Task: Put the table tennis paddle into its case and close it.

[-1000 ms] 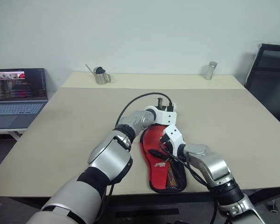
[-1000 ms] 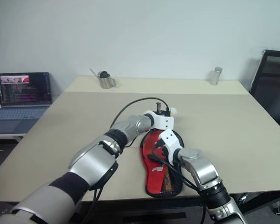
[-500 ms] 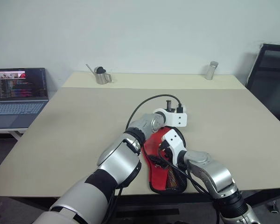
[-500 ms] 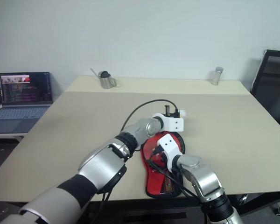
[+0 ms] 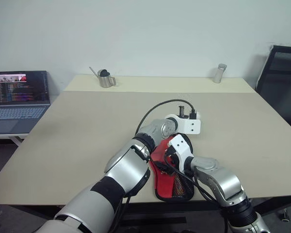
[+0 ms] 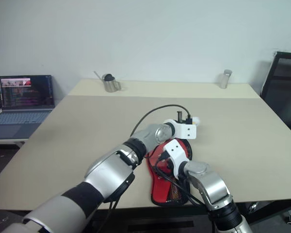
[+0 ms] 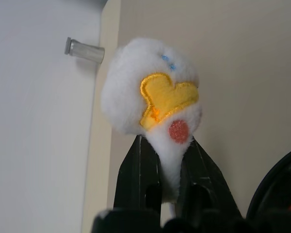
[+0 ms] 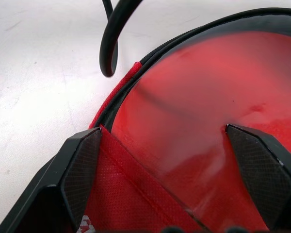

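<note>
Two-handedly working at closing the case (image 5: 173, 183), judging by the grips: pinching a fluffy white plush charm (image 7: 153, 94) with a stitched yellow heart tight in the left gripper (image 7: 163, 158), probably as the zip pull; spreading the right gripper (image 8: 167, 150) wide and empty over the soft red cover, likely steadying it; keeping the table tennis paddle (image 8: 199, 92) inside, its smooth glossy red face showing within black zipper edging, near the front edge of the table (image 5: 87, 126)

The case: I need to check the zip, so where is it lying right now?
In the head views, the case lies flat near the table's front edge, just right of centre, under both hands, far from the laptop at left.
</note>
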Available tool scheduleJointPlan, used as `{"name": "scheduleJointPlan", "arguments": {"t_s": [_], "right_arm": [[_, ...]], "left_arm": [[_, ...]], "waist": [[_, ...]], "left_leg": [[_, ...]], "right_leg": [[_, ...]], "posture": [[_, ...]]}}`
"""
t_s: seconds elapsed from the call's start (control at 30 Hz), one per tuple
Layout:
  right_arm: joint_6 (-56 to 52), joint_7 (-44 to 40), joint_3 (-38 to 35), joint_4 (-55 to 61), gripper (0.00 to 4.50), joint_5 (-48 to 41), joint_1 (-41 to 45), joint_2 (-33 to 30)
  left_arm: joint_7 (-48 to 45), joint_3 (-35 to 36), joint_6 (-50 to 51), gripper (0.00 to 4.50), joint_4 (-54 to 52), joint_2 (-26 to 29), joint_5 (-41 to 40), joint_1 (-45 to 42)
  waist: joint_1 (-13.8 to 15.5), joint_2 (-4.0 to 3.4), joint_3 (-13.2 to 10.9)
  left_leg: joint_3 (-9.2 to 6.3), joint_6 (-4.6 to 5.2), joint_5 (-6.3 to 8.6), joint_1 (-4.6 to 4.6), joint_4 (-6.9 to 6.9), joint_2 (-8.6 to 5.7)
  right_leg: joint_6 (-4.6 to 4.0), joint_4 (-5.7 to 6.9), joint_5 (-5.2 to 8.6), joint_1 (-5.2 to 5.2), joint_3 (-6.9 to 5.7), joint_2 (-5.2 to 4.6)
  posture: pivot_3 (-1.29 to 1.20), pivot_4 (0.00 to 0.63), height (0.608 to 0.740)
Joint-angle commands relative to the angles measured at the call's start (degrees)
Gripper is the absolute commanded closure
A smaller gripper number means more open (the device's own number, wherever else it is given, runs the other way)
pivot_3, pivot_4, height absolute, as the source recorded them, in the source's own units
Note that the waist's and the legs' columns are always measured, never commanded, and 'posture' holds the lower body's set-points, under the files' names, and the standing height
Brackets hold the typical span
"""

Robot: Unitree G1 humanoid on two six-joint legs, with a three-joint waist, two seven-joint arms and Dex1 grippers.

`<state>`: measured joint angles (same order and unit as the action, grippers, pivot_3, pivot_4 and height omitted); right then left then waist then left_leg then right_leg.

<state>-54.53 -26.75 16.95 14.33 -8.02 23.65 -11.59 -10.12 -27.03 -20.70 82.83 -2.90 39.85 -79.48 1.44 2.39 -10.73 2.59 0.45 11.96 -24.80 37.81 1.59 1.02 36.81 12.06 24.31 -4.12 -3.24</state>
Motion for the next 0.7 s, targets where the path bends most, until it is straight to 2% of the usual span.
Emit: {"name": "scheduleJointPlan", "arguments": {"t_s": [0.03, 0.1, 0.17, 0.2, 0.37, 0.47, 0.53, 0.7], "right_arm": [[-5.4, -0.5, 3.2, -7.2, 0.0, -0.5, -3.2, -0.4], [-5.2, -0.4, 3.2, -7.4, 0.0, -0.5, -3.1, -0.3], [-5.0, -0.5, 3.2, -7.8, 0.0, -0.5, -2.9, -0.1], [-4.9, -0.6, 3.2, -8.1, 0.0, -0.5, -2.7, -0.1], [-4.1, -1.0, 2.9, -9.6, 0.0, -0.3, -1.7, -0.1], [-3.6, -1.3, 2.6, -10.3, 0.0, -0.1, -1.0, -0.4], [-3.4, -1.6, 2.3, -10.7, 0.0, -0.1, -0.5, -0.6], [-2.8, -2.0, 1.8, -11.7, 0.0, 0.1, 0.6, -0.8]], "left_arm": [[-2.7, 2.0, -2.8, 4.46, -3.3, -2.2, -2.7, -1.9], [-6.9, 3.5, -2.5, 4.46, -3.3, -2.2, -4.6, -1.4], [-9.2, 5.1, -2.4, 3.73, -3.5, -2.0, -6.4, -1.3], [-9.9, 5.7, -2.2, 3.52, -3.5, -1.9, -7.0, -1.3], [-11.5, 7.4, -0.4, 1.66, -3.6, -1.1, -8.6, -1.3], [-18.9, 12.9, 0.9, 0.56, -3.9, -1.8, -14.7, -0.7], [-21.2, 14.4, 0.9, 0.02, -4.2, -1.7, -16.2, -0.6], [-22.6, 16.2, -1.1, 0.02, -4.9, 0.7, -17.8, -0.7]], "waist": [[0.0, -0.02, 0.0], [0.0, -0.06, 0.0], [-0.1, -0.17, 0.1], [-0.1, -0.23, 0.2], [-0.3, -0.54, 0.5], [-0.5, -0.57, 0.5], [-0.7, -0.64, 0.6], [-1.3, -0.67, 0.6]], "left_leg": [[0.0, 0.0, 0.0, 0.0, 0.0, 0.0], [0.0, 0.0, 0.0, 0.0, 0.0, 0.0], [0.01, 0.0, 0.0, 0.01, 0.0, 0.0], [0.01, 0.0, 0.0, 0.01, 0.0, 0.0], [0.01, 0.01, 0.0, 0.08, 0.0, 0.03], [0.01, 0.01, 0.0, 0.13, 0.01, 0.05], [0.01, 0.01, 0.0, 0.14, 0.02, 0.06], [0.03, 0.01, 0.0, 0.15, 0.0, 0.05]], "right_leg": [[0.0, 0.0, 0.0, 0.0, 0.0, 0.0], [-0.01, 0.0, 0.0, 0.0, 0.0, 0.0], [-0.02, 0.0, 0.01, 0.0, 0.0, 0.0], [-0.02, 0.01, 0.01, 0.0, 0.0, 0.0], [-0.02, 0.02, 0.01, -0.05, 0.0, 0.02], [-0.02, 0.04, 0.01, -0.08, 0.01, 0.03], [-0.07, 0.04, 0.04, -0.09, 0.0, 0.03], [-0.03, 0.05, 0.02, -0.09, 0.02, 0.07]], "posture": [[0.0, 0.15, 0.74], [0.0, 0.15, 0.74], [0.0, 0.15, 0.74], [0.0, 0.15, 0.74], [0.0, 0.15, 0.74], [0.0, 0.15, 0.74], [0.0, 0.15, 0.74], [0.0, 0.15, 0.74]]}}
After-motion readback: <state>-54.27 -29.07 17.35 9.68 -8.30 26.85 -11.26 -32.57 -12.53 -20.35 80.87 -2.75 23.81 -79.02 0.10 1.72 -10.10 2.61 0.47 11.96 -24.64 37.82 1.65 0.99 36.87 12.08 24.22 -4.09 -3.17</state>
